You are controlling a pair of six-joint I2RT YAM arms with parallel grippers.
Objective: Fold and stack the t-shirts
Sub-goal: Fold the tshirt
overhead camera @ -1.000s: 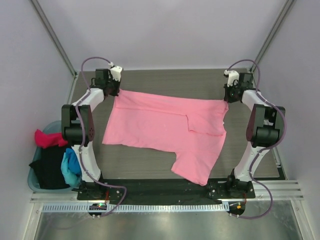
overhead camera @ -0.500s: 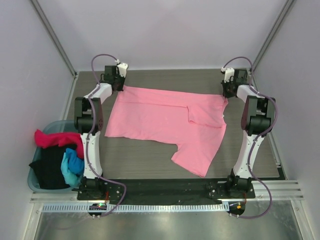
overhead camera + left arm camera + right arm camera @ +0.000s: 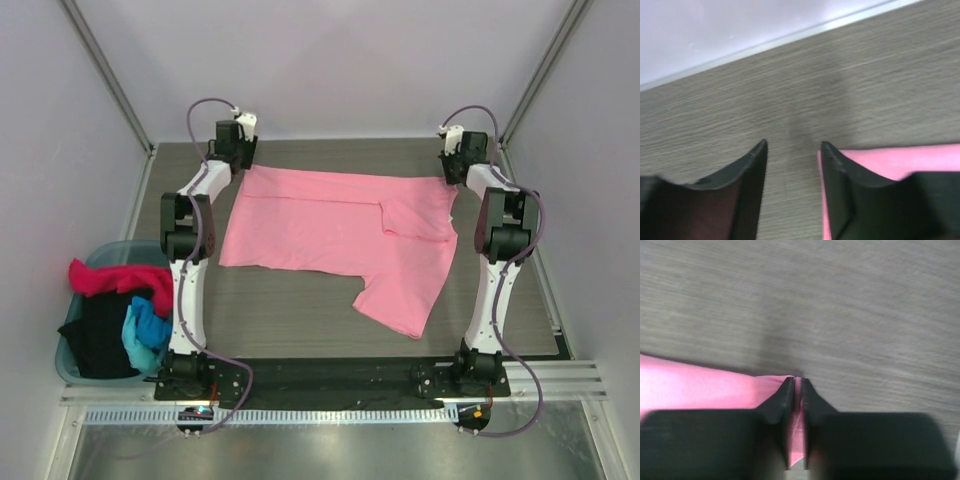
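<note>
The light pink t-shirt [image 3: 335, 235] lies spread across the far half of the surface [image 3: 300, 320], with one sleeve trailing toward the near edge. At its far right corner the right fingers [image 3: 780, 400] are pinched tight on a fold of pink hem. At the far left corner the left fingers [image 3: 752, 165] stand apart and hold nothing; the cloth's edge lies just beside one of them.

This looks like the laying-out step after the first fold. The next move probably calls for freeing the right corner and flattening the cloth. The other shirts [image 3: 100, 335] wait in the teal basket [image 3: 64, 368].

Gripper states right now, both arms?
Left gripper: open, holding nothing.
Right gripper: closed on the pink t-shirt edge.
</note>
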